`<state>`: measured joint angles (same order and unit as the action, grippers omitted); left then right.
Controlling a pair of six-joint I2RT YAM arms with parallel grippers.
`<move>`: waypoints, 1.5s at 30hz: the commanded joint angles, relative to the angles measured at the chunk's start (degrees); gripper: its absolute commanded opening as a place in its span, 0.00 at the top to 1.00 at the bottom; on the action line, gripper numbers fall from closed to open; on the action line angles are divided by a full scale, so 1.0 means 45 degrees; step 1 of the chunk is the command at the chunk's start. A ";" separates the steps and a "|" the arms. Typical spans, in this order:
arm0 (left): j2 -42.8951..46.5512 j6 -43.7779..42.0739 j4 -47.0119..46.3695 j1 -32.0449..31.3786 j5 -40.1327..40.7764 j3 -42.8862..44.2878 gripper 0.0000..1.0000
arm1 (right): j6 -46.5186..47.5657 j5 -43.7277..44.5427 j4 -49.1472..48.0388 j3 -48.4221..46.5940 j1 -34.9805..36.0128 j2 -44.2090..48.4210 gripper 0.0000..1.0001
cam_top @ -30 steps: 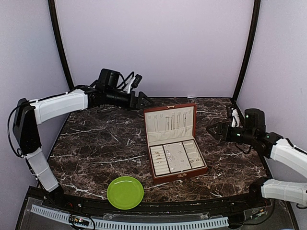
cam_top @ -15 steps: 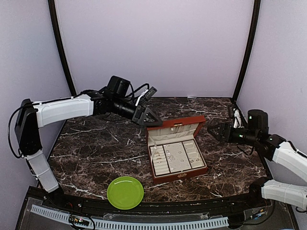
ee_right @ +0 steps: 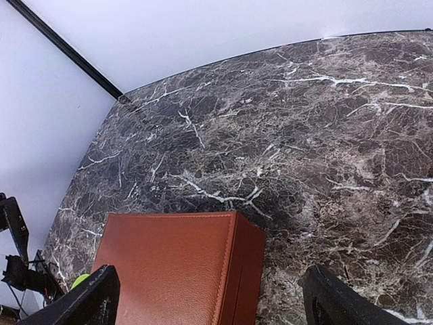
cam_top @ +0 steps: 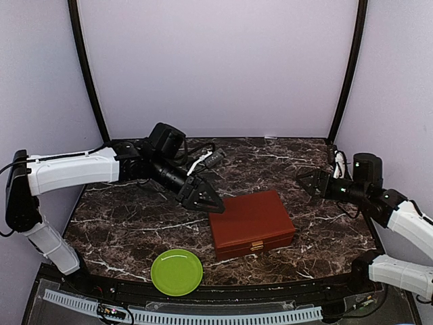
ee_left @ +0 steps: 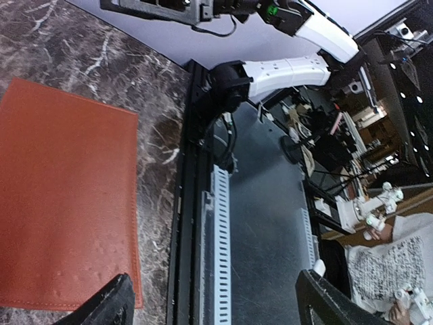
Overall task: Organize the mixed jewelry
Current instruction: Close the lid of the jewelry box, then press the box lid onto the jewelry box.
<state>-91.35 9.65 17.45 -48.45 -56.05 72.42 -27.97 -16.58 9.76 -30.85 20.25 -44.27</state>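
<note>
Box (cam_top: 252,223) and plate (cam_top: 176,271) block the middle; far marble (cam_top: 270,152) lies open.

Soft, even light from above fills all three views, leaving only faint shadows on the tabletop (cam_top: 135,210) beside the box (cam_top: 249,215) and the walls (cam_top: 216,68) bright, while both wrist views bend slightly at the edges and show their own jaws dark and blurred.

The left gripper (cam_top: 204,199) angles downward, fingers spread wide. The right gripper (cam_top: 305,181) lies level, fingers spread wide.
</note>
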 commanded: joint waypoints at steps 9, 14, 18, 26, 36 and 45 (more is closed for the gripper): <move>0.0446 0.1360 -0.2569 -0.1627 0.6648 -0.1640 0.37 | -0.2364 -0.0732 -0.1442 -0.0334 0.1152 -0.1296 0.11; -0.0375 0.1639 -0.2682 -0.2453 0.7453 -0.1646 0.52 | -0.2691 -0.1103 -0.2108 -0.0346 0.3099 -0.2445 0.19; -0.0714 0.1951 -0.3199 -0.2871 0.7264 -0.1788 0.60 | -0.3066 -0.1081 -0.2820 -0.0197 0.4240 -0.3189 0.25; -0.1401 0.2651 -0.3836 -0.3271 0.6857 -0.2924 0.64 | -0.4573 -0.1154 -0.4397 0.1861 0.5039 -0.3648 0.28; -0.2507 0.3272 -0.4583 -0.3481 0.8133 -0.4823 0.65 | -0.6262 -0.0235 -0.5402 0.4173 0.5090 -0.5557 0.28; -0.2072 0.3270 -0.4933 -0.3512 0.8855 -0.4912 0.58 | -0.5910 0.0185 -0.5003 0.3886 0.5080 -0.5279 0.25</move>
<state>-97.97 24.45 -14.15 -63.81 -22.39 52.88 -55.40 -18.90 -29.98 -16.27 42.26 -65.82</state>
